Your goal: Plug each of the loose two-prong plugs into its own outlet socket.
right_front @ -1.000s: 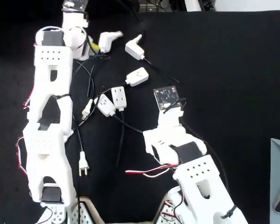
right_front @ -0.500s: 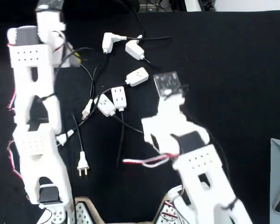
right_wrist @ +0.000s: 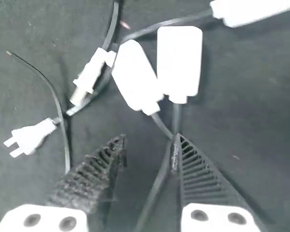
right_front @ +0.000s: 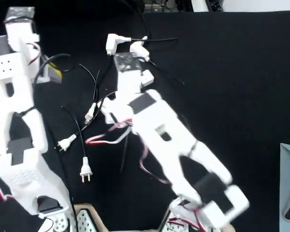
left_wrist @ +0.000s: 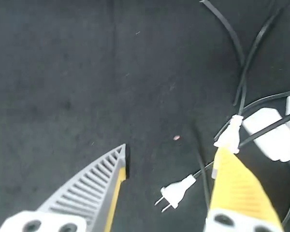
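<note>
The right arm [right_front: 159, 130] has swung left over the middle, and the left arm [right_front: 14, 111] has swung out to the worktop's [right_front: 232, 72] left edge. Nearest, three loose plugs [right_front: 85, 172] [right_front: 66, 142] [right_front: 90, 114] lie unplugged left of centre. Beyond them the right gripper [right_wrist: 149, 139] hangs empty, narrowly parted, by two outlet sockets [right_wrist: 135, 82] [right_wrist: 179, 60], and the left gripper [left_wrist: 171, 150] gapes wide, empty, toward the far-left corner.

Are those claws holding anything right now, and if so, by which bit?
Nothing is held. The left gripper and the right gripper are both open and empty.

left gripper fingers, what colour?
Left fingers: one grey, one yellow. Shows best in the left wrist view.
</note>
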{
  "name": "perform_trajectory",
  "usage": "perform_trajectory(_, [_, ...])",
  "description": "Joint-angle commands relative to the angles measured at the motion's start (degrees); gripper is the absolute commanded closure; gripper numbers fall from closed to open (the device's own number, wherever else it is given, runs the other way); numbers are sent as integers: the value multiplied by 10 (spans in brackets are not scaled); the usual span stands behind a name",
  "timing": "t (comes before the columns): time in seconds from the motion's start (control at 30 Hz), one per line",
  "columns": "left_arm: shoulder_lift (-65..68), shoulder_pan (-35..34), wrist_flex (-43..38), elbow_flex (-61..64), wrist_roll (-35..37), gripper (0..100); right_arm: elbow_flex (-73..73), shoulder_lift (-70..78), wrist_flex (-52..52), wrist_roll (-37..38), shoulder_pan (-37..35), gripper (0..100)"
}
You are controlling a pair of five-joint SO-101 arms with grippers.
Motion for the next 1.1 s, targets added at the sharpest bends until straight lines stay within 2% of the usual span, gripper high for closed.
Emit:
perform_trajectory(0.0, [-41, -31, 0, 27, 0, 716, -112, 81, -6, -23, -17, 843])
perform_trajectory(0.27, [-46, -97, -72, 137, 0, 716, -275, 240, -8, -36, -55, 846])
perform_trajectory(0.47, [-46, -116, -124, 200, -11, 716, -383, 342, -4, -39, -59, 846])
perform_trajectory(0.8, [-46, -116, -129, 224, -34, 716, -457, 436, 6, -39, -65, 846])
perform_trajectory(0.97, [-46, -115, -129, 224, -33, 716, -496, 440, 73, -40, -80, 846])
perform_trajectory(1.07, [-46, -115, -129, 225, -33, 716, -526, 444, 112, -67, -91, 846])
